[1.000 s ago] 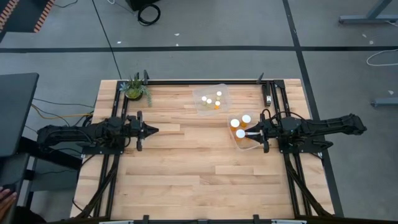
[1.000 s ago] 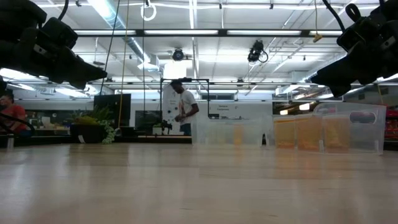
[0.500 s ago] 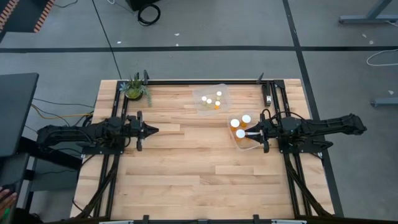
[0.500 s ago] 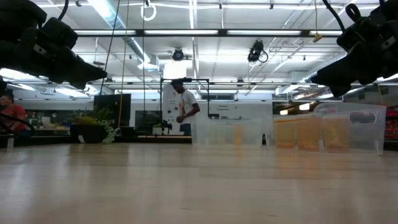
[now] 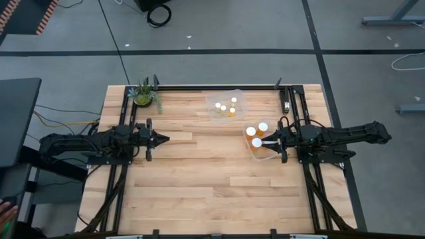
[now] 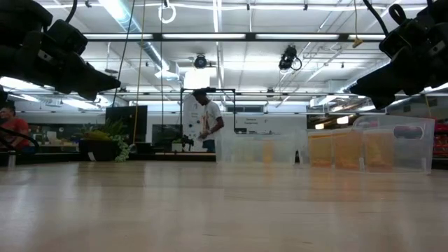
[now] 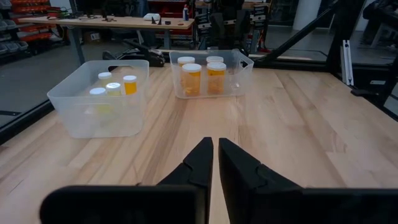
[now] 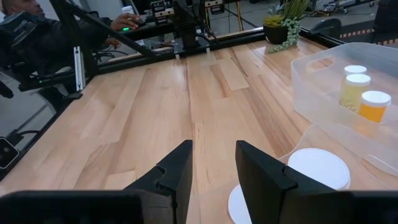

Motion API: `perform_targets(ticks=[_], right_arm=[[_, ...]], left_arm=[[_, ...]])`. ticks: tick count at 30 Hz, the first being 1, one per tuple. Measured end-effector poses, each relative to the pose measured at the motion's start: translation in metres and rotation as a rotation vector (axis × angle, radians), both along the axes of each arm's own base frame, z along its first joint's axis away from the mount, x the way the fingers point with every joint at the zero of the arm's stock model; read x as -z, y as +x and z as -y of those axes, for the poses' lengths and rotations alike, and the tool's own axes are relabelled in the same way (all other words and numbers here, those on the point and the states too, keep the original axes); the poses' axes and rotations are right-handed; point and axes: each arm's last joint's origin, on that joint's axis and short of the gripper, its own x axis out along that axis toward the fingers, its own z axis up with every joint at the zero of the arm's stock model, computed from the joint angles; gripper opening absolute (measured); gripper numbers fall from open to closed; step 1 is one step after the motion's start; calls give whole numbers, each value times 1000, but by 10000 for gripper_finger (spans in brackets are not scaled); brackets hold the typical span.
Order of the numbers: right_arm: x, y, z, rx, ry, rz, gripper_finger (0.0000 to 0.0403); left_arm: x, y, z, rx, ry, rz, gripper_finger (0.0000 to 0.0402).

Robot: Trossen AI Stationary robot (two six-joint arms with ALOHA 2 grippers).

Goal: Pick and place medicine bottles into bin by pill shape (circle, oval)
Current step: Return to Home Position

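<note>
Two clear bins stand on the wooden table. The far-middle bin holds small amber medicine bottles with white caps. The right-hand bin holds larger bottles standing upright. My right gripper hovers level over that bin's edge, its fingers a narrow gap apart with nothing between them; two white caps show just below it. My left gripper hangs shut above the table's left part, pointing toward the bins.
A small potted plant stands at the far left corner. Bare wood lies between the two arms and along the near half of the table. People show in the room beyond the table, and a hand shows past the table's left edge.
</note>
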Motion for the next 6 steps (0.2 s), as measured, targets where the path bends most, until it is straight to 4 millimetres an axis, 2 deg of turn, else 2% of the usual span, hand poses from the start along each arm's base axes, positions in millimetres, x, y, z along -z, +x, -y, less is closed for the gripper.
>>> perform_targets(ticks=[6], right_arm=[[0, 0, 0, 0, 0, 0, 129]], left_arm=[[0, 0, 0, 0, 0, 0, 26]])
